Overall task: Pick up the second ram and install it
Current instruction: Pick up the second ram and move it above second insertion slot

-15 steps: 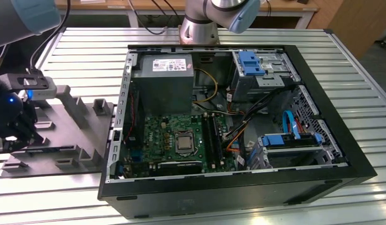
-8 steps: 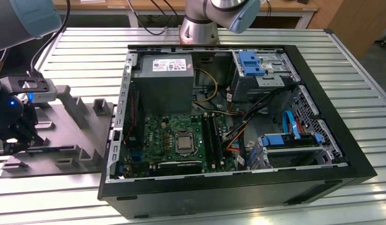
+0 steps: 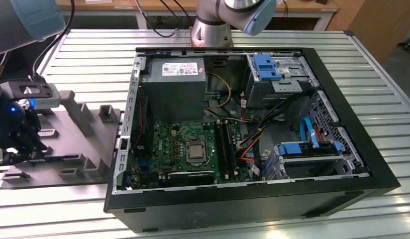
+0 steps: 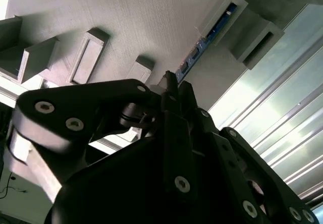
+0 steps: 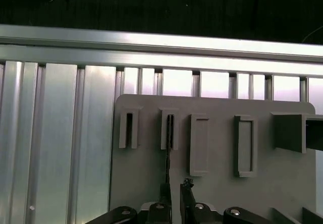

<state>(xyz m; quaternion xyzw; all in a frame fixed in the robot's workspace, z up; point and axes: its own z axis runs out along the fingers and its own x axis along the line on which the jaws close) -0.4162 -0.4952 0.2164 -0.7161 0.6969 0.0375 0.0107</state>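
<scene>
Currently the pincer (image 5: pixel 175 196), jaws narrowly apart, hangs at the second ram (image 5: pixel 168 148) in its holder (image 5: pixel 141 183); off-centre closure could jam it.

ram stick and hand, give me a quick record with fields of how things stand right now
ram stick: blue, on edge in a slot of the holder
holder: gray, on the slatted table, at the exterior view's left of the computer
hand: over the holder, at one end of the ram stick
computer: open, green board exposed
progress: ram stick not yet in the computer
</scene>
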